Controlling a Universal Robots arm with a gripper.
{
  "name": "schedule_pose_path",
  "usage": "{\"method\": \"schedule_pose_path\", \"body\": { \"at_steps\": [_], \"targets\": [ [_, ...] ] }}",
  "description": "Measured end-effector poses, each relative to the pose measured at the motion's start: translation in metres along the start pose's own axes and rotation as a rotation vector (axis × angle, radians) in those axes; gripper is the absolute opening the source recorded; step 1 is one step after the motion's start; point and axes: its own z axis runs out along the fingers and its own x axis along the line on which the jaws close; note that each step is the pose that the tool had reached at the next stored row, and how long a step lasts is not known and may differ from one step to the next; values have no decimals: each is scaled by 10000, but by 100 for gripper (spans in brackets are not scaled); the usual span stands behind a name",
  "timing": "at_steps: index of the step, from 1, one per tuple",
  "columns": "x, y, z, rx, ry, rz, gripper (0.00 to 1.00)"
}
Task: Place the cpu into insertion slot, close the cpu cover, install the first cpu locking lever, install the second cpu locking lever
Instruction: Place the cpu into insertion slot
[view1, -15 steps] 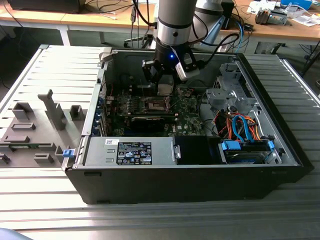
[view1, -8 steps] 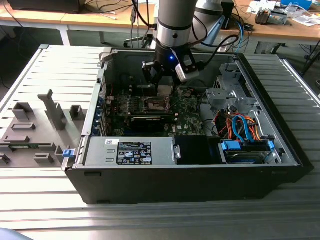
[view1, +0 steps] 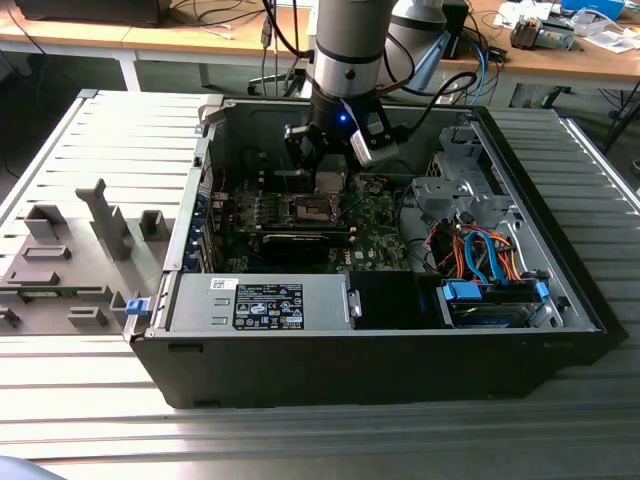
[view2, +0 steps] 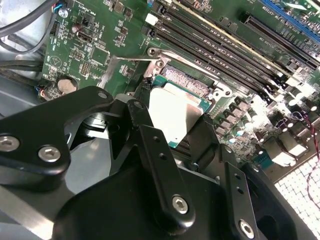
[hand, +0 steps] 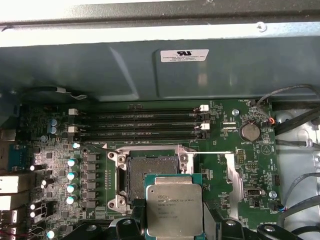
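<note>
Going big to small on what could bite: the computer case (view1: 300, 370) is a deep box with tight walls, and in the exterior view the gripper (view1: 330, 165) hangs around 11 o'clock from its middle. It's clamped on the cpu (hand: 174, 210) by two opposite edges, just beside the insertion slot (hand: 146, 175) and not seated. If it goes down off-square, I'd guess bent socket contacts, or the chip sliding between those smooth black fingers (view2: 150, 145). Materials: the case is dull grey sheet metal, the motherboard (hand: 220, 145) is glossy green and cluttered, the slot is a dark grainy square in a shiny rim, and the cpu has a flat matte-silver lid.
</note>
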Motion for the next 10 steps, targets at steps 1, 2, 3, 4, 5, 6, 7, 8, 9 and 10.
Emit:
{"method": "schedule_pose_path", "body": {
  "at_steps": [1,2,3,4,5,6,7,8,9,10],
  "targets": [
    [0,-1,3,1,-1,0,54],
    [0,-1,6,1,0,0,54],
    [0,-2,9,3,0,0,54],
    [0,-2,11,4,0,0,54],
    [0,-3,14,5,0,0,54],
    [0,-4,20,8,0,0,54],
    [0,-4,26,11,-1,0,54],
    [-1,-5,33,15,-1,0,54],
    [-1,-6,37,20,0,-1,54],
    [0,-6,38,18,-1,0,54]
  ]
}}
